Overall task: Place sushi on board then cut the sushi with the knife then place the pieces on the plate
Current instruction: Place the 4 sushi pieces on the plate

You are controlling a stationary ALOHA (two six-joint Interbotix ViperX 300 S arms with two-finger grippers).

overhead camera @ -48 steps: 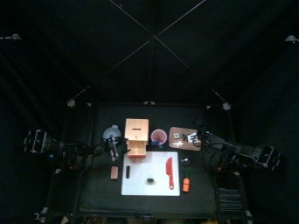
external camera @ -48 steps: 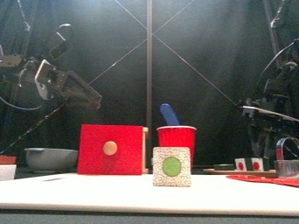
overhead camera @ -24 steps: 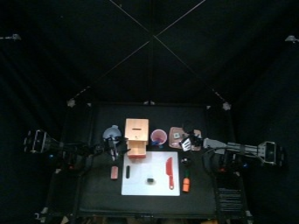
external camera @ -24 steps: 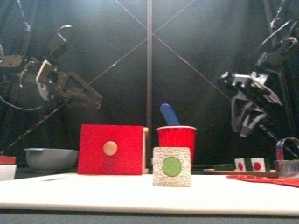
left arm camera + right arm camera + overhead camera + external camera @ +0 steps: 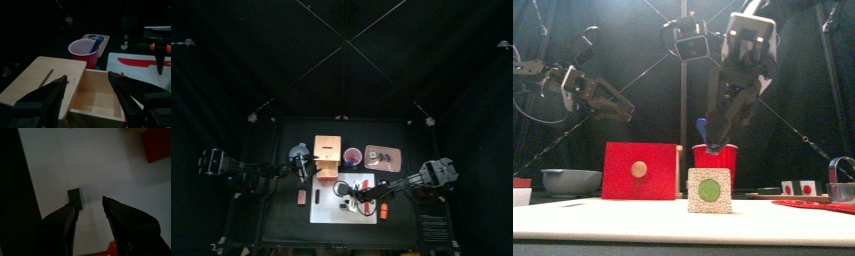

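Two open claws — right claw (image 5: 89,204) hovers over the board (image 5: 60,168) by the sushi (image 5: 75,198), left claw (image 5: 88,79) over the box (image 5: 40,75) behind the board.

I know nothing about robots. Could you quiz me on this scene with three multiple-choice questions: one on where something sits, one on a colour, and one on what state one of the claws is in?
1. Where is the sushi piece?
A. on the white board
B. in the bowl
C. on the pink tray

2. What colour is the knife standing in the red cup?
A. green
B. blue
C. yellow

3. How is the right gripper?
A. shut on the red cup
B. shut on the sushi piece
C. open, just above the sushi piece

Answers:
1. A: the right wrist view shows the dark block lying on the white surface.
2. B: the front view shows a blue handle sticking up out of the cup.
3. C: the right wrist view shows both jaws spread apart with the block beyond them, not gripped.
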